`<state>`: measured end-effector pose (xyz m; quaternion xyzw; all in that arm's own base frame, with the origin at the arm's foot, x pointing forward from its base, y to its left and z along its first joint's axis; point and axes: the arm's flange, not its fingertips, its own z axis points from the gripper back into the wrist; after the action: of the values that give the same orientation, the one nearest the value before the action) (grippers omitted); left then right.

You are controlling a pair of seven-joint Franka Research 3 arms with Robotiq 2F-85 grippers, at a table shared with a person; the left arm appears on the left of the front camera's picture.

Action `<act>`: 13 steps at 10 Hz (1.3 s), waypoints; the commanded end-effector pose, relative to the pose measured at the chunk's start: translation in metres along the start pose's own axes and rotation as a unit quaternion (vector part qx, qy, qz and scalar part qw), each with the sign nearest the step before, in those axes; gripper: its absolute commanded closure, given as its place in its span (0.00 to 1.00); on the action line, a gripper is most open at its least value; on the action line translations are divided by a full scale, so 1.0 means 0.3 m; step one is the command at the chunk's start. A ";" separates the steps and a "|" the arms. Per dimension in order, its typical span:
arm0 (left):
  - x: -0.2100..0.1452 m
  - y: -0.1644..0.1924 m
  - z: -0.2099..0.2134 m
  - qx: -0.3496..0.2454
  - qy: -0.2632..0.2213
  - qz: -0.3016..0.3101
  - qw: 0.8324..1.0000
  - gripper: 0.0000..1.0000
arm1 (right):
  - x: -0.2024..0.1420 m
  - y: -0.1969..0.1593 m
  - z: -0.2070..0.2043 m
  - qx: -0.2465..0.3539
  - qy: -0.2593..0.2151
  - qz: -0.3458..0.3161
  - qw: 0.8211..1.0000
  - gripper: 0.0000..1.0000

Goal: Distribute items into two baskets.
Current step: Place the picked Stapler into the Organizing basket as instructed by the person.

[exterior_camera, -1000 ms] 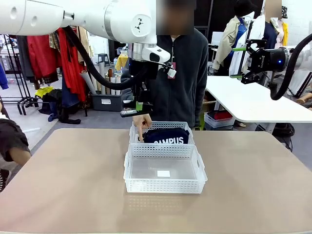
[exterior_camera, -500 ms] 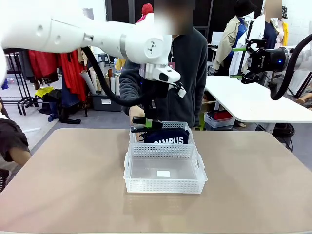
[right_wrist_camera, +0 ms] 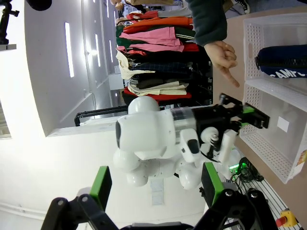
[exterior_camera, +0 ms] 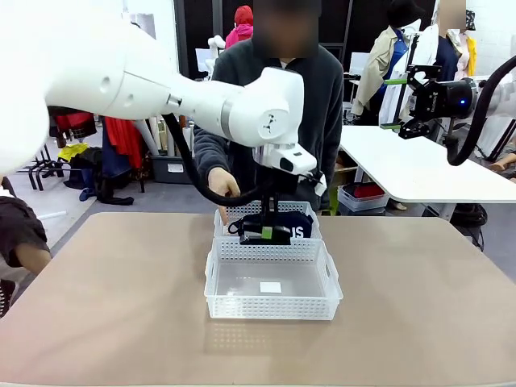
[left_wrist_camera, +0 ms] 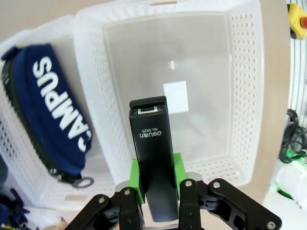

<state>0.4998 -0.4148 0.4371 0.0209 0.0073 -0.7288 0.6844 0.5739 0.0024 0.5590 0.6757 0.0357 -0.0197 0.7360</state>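
The left gripper [left_wrist_camera: 156, 191] clamps a black stapler [left_wrist_camera: 152, 148] above the near basket [exterior_camera: 330, 284], apparently just inside its far rim. The navy CAMPUS pouch [left_wrist_camera: 45, 100] lies in the far basket [exterior_camera: 222, 219]. The right gripper [right_wrist_camera: 153, 184] hangs wide apart, raised off to the side.

Left gripper [exterior_camera: 264, 231] clamped and lowered at centre; right gripper [exterior_camera: 401, 103] raised, jaws apart.

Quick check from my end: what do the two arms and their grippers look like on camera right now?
Both arms are glossy white with rounded joints. The left arm trails a thick black cable and carries a small white tag near the wrist. Its left gripper is black with bright green pads. The right gripper is black too, with green pads on its fingers.
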 end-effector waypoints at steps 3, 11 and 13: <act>0.017 -0.031 -0.112 -0.002 -0.021 -0.070 0.997 1.00 | 0.000 0.013 -0.003 0.009 -0.001 -0.003 1.000 0.00; 0.046 -0.038 -0.230 -0.008 -0.009 -0.049 0.999 1.00 | 0.000 0.013 -0.003 0.009 -0.001 -0.003 1.000 0.00; 0.047 -0.039 -0.243 -0.001 -0.009 -0.031 0.999 1.00 | 0.000 0.013 -0.003 0.009 -0.001 -0.003 1.000 0.00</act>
<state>0.4906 -0.4264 0.3630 0.0056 0.0067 -0.7562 0.6542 0.5739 0.0024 0.5590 0.6757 0.0357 -0.0197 0.7360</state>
